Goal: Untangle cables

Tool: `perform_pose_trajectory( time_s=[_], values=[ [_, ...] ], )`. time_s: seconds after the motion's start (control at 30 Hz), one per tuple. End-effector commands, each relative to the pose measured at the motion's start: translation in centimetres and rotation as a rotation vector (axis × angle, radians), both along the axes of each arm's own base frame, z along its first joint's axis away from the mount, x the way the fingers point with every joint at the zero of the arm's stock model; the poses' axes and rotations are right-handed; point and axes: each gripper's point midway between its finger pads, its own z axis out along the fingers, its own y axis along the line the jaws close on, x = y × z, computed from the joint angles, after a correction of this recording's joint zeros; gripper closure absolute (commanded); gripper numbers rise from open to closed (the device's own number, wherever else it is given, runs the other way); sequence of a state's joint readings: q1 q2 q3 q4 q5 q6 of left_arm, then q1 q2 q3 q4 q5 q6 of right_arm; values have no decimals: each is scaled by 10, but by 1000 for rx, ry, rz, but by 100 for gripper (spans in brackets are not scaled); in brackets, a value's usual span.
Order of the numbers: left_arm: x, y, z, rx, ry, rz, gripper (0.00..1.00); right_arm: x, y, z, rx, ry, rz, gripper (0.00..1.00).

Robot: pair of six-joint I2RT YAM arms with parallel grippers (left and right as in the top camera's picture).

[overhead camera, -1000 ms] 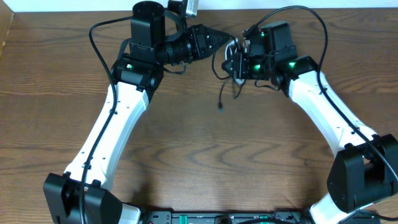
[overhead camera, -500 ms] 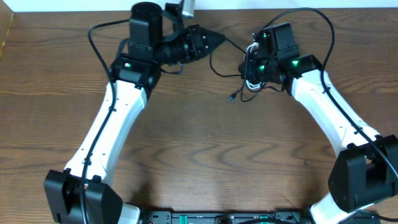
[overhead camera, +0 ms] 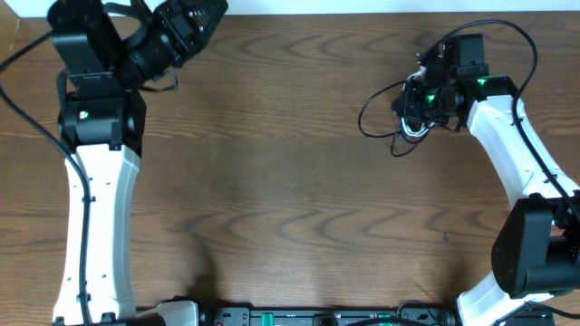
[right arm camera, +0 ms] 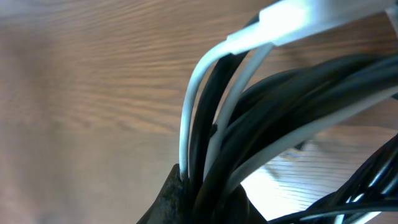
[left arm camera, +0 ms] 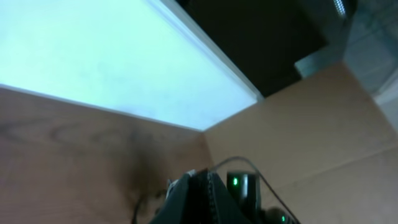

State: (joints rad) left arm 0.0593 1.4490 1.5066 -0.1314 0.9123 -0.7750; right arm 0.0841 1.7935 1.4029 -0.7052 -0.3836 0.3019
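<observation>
The cables (overhead camera: 405,125), thin black cords and a white one, hang as a small tangle from my right gripper (overhead camera: 419,101) at the back right of the table. One black cord loops out to the left (overhead camera: 364,116) and hangs above the wood. In the right wrist view my right gripper (right arm camera: 205,186) is shut on a bundle of black and white cords (right arm camera: 273,106). My left gripper (overhead camera: 216,9) is at the table's back left edge, far from the cables. In the left wrist view its fingers (left arm camera: 200,179) are pressed together with no cord between them.
The wooden table (overhead camera: 290,199) spreads between the two arms. A pale wall and a cardboard panel (left arm camera: 323,124) show beyond the table's back edge. The thick black arm wires arch over each arm.
My left arm has swung far to the left and back, away from the tangle, and no longer holds the black cord. My right arm has moved right with the tangle.
</observation>
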Motion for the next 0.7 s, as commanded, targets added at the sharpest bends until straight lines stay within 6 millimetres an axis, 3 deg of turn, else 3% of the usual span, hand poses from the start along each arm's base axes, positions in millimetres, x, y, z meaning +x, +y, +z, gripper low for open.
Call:
perform_pose_trajectory(
  time_s=[0.0, 0.1, 0.27, 0.43, 0.67],
  values=[
    [-10, -18, -23, 107, 6, -80, 92, -9, 31, 12, 150, -13, 132, 99],
    [-20, -40, -62, 213, 56, -170, 92, -11, 46, 23, 268, 9, 127, 99],
    [-32, -62, -108, 363, 87, -280, 76, -9, 72, 56, 503, -10, 191, 99],
    [-37, -65, -116, 410, 59, -322, 70, -12, 80, 68, 685, 22, 255, 99],
    [-56, -79, -134, 458, 72, -416, 66, -8, 76, 45, 799, 106, 266, 99]
  ],
)
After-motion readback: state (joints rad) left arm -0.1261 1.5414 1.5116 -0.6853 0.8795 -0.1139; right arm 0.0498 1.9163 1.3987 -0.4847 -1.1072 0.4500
